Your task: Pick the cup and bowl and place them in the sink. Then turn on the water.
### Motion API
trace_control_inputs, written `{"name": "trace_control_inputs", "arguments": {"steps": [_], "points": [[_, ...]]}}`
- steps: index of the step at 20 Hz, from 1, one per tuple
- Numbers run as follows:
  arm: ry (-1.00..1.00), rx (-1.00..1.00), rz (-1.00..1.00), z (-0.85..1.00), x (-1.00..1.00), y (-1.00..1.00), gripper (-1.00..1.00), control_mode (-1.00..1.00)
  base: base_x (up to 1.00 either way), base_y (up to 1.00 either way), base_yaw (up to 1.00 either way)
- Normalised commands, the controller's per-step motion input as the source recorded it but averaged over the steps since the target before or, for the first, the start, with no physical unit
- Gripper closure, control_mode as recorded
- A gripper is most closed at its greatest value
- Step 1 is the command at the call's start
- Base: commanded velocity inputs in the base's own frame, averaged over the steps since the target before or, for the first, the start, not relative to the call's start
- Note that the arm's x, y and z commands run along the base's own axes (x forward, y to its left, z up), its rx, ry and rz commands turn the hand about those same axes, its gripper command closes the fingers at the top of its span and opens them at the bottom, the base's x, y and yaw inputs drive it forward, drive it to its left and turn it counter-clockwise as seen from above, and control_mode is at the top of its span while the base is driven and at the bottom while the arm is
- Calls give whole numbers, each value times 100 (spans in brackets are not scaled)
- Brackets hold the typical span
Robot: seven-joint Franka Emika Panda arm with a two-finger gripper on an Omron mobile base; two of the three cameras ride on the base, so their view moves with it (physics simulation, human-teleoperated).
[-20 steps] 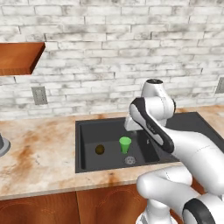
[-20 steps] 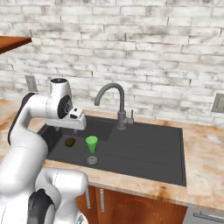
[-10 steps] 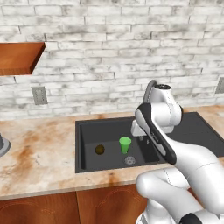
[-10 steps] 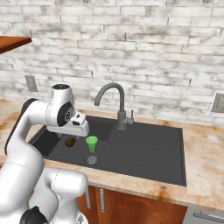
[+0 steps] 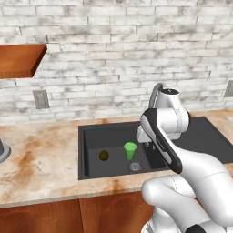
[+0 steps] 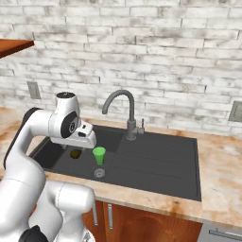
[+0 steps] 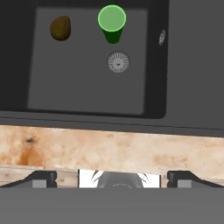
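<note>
The green cup (image 5: 130, 150) stands upright on the floor of the black sink (image 5: 91, 170), in the deep basin, just beside the small round drain (image 5: 134, 167). Well to the cup's other side a small brown rounded lump (image 5: 103, 155), perhaps a potato or a kiwi, lies on the same basin floor, apart from both cup and drain. From the right base view the cup (image 6: 99, 155) shows as a smooth tapered tumbler, wider at the rim, with the dark grey gooseneck faucet (image 6: 124, 109) rising behind it at the sink's back edge and a slim lever beside its post. The flat ribbed drainboard half of the sink (image 6: 160, 165) stretches away toward the far side and carries nothing. The table (image 5: 41, 168) around the sink is mottled cream and rust stone, over brown wooden cabinet fronts; a whitewashed brick wall with a grey outlet (image 5: 41, 98) stands behind, and a wooden shelf (image 5: 20, 59) juts out above. In the hand view the tool (image 7: 112, 177) looks straight down over the table's front edge, its two dark tips spread wide with nothing between them; the cup (image 7: 112, 19), drain and brown lump lie well ahead of it inside the basin.
</note>
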Motion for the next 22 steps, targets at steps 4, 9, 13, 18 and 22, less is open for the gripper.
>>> {"name": "trace_control_inputs", "arguments": {"steps": [4,9,13,18,22], "points": [[0,0,0,0,0,0,-100,-100,0,0,0],[0,0,0,0,0,0,-100,100,-18,0,0],[0,0,0,0,0,0,-100,100,-88,0,-2],[0,0,0,0,0,0,-100,100,-100,0,-3],[0,0,0,0,0,0,-100,100,-53,5,-15]]}}
